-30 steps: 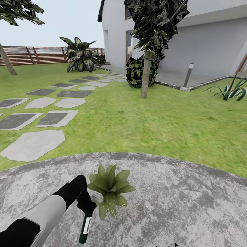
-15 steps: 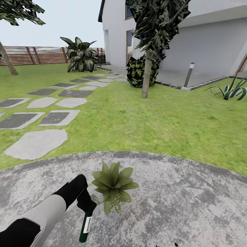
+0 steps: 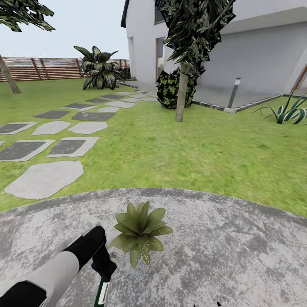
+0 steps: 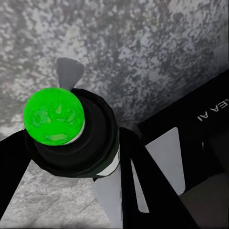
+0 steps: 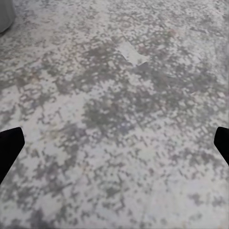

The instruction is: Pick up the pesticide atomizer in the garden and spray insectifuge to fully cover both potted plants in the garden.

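Note:
The broad potted plant (image 3: 138, 232), with pale-speckled lower leaves, stands on the round grey patio (image 3: 221, 247). Just left of it, my left gripper (image 3: 104, 265) is shut on the pesticide atomizer (image 3: 101, 293), whose pale spray mist comes out towards the plant's lower leaves. In the left wrist view I see the bottle's bright green top (image 4: 53, 115) end-on, with dark fingers (image 4: 143, 181) on either side and the pale mist (image 4: 69, 71) beyond. My right gripper (image 5: 114, 143) is open over bare paving. The narrower-leaved plant is out of view.
Lawn (image 3: 192, 157) lies beyond the patio, with stepping stones (image 3: 44, 179) running off to the left. A palm trunk (image 3: 181, 94), a grey bollard lamp (image 3: 234, 93), a striped agave (image 3: 290, 111) and the house wall stand further back. A slat fence (image 3: 42, 68) closes the far left.
My left arm has dropped lower and drawn back a little with the atomizer. The whole view shifted slightly a second ago, so the camera moved; the plant stays put.

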`<state>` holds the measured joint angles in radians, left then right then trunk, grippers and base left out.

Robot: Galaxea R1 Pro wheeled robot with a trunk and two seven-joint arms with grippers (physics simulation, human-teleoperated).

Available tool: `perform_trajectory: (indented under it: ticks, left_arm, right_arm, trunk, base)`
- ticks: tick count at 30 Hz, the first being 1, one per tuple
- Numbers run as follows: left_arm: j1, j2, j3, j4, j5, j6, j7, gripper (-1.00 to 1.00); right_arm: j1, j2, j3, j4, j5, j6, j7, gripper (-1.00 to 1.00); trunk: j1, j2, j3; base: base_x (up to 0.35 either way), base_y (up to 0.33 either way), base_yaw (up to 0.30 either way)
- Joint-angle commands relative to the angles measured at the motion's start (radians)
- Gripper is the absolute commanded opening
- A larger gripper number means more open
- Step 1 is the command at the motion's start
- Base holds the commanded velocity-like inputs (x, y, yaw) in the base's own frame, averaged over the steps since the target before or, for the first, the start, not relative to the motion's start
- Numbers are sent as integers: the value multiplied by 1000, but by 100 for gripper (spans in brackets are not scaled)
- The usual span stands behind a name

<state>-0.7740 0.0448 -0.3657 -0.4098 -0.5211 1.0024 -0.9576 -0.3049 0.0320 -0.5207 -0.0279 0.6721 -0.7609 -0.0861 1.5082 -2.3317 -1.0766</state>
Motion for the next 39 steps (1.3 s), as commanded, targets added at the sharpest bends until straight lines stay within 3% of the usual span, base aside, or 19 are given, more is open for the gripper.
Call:
perform_trajectory:
  ticks: [1, 11, 18, 29, 39]
  left_arm:
    - [2, 0, -2, -4, -10, 3, -10, -100]
    - [3, 4, 0, -38, -11, 3, -8, -100]
    - [-1, 9, 1, -74, -9, 5, 48, -100]
    - [-11, 3, -1, -75, -8, 8, 47, -100]
    - [-32, -4, -5, -60, -6, 11, 44, -100]
  right_arm:
    - [0, 0, -2, 0, 11, -1, -9, 100]
    - [0, 0, -2, 0, 11, -1, -9, 100]
    - [0, 0, -2, 0, 11, -1, -9, 100]
    - [0, 0, -2, 0, 12, -1, -9, 100]
    - [0, -1, -4, 0, 8, -1, -13, 100]
  trunk:
    - [0, 0, -1]
    - [0, 0, -1]
    - [0, 0, -1]
    - [0, 0, -1]
    - [0, 0, -1]
  base:
    - [0, 0, -3]
    - [0, 0, 0]
    - [0, 25, 0]
    - [70, 192, 0]
    - [16, 15, -72]
